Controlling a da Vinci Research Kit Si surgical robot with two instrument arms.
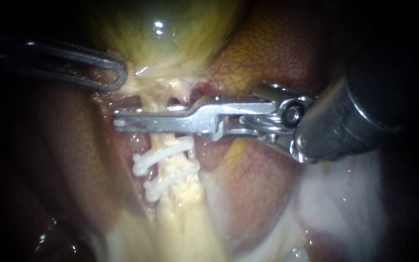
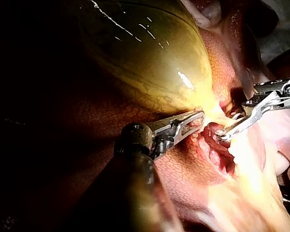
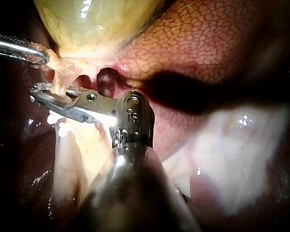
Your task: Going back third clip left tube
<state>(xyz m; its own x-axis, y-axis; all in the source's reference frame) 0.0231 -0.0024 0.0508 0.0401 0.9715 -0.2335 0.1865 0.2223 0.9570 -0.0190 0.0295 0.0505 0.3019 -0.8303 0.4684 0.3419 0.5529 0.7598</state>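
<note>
**Right instrument's jaws astride the left tube, just beyond two clips**

The left tube point(image 1: 183, 208), a pale cream, frayed strand, runs down the middle of the scene from the gallbladder's neck at the far end towards the near edge. Two small white plastic clips point(image 1: 163, 160) sit across it, one just nearer than the other, both slanted.

Just beyond the farther clip, the right instrument point(image 1: 118, 121), a slim steel tool on a dark shaft, reaches in from the right. Its long flat jaws lie across the tube, a little apart, with the tube passing between them. The jaws hide that stretch of tube, so I cannot tell whether a clip sits there.

Farther off and to the left, the left instrument point(image 1: 117, 75), with a loop-shaped steel tip, pinches the pale tissue at the neck of the glossy yellow-green gallbladder point(image 1: 166, 34). The mottled red-brown liver point(image 1: 267, 53) lies on both sides and behind.
</note>
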